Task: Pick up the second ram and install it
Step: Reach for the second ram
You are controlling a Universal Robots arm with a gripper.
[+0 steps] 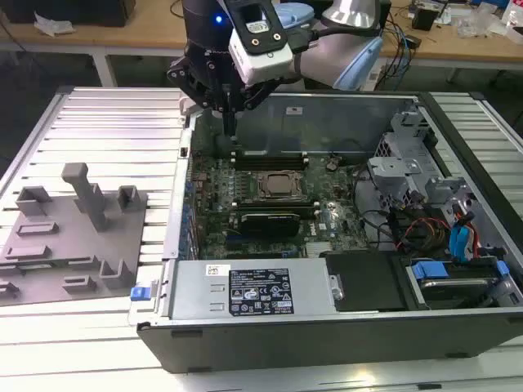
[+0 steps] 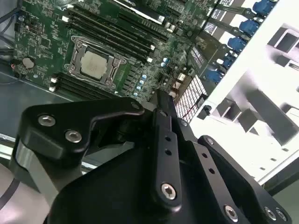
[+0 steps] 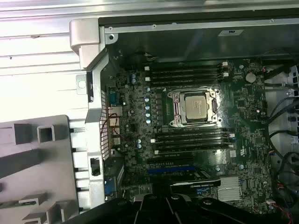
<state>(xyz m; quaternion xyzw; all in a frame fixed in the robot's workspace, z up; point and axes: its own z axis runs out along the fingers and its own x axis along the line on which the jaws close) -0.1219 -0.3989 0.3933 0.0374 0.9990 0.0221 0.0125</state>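
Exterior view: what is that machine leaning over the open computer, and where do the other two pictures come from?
It is a robot arm with a gripper, hanging over an open computer case, above the green motherboard. A camera standing off the arm took that picture. The other two come from cameras on the arm's wrist, looking past the black gripper at the same board and its square processor. Beside the case, a grey fixture plate lies on the ribbed metal table. The gripper holds nothing.
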